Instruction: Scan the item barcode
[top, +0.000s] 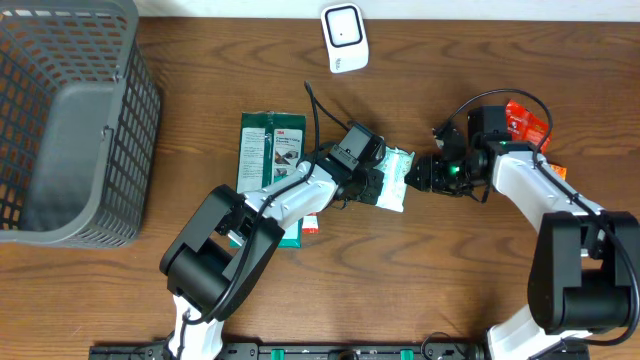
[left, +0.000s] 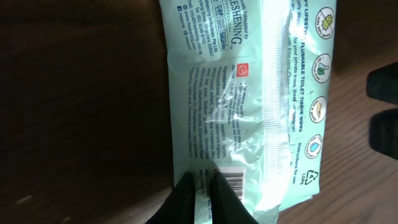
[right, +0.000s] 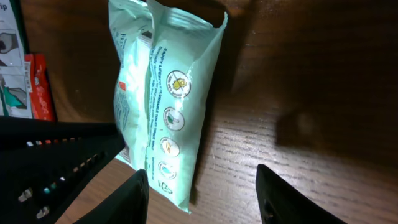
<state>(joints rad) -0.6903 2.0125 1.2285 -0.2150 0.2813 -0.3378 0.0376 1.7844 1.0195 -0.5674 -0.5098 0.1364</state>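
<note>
**Mint-green wipes pack clamped by left fingers at mid-counter**

1. Item location. The wipes pack is near the middle of the wooden counter, between the two arms. It lies below and slightly right of the white scanner, well apart from it. Whether the pack rests on the counter or is held clear of it cannot be determined.

2. Left arm. The left fingers are clenched on one edge of the pack. Both tips pinch the wrapper just beside the barcode, which is partly covered by them. In the left wrist view the printed back panel faces the camera, with small text blocks and a column of round icons along one side.

3. Right arm. The right fingers are released, with a wide gap between the tips. They sit close to the pack's far edge. In the right wrist view the pack shows its broad printed back, its lower corner just beside one finger, while the other finger is well apart from it. No grasp is made on this side.

4. Surroundings. A grey basket occupies the counter's far left. A green box lies flat beside the left arm. An orange packet lies behind the right arm.
</note>
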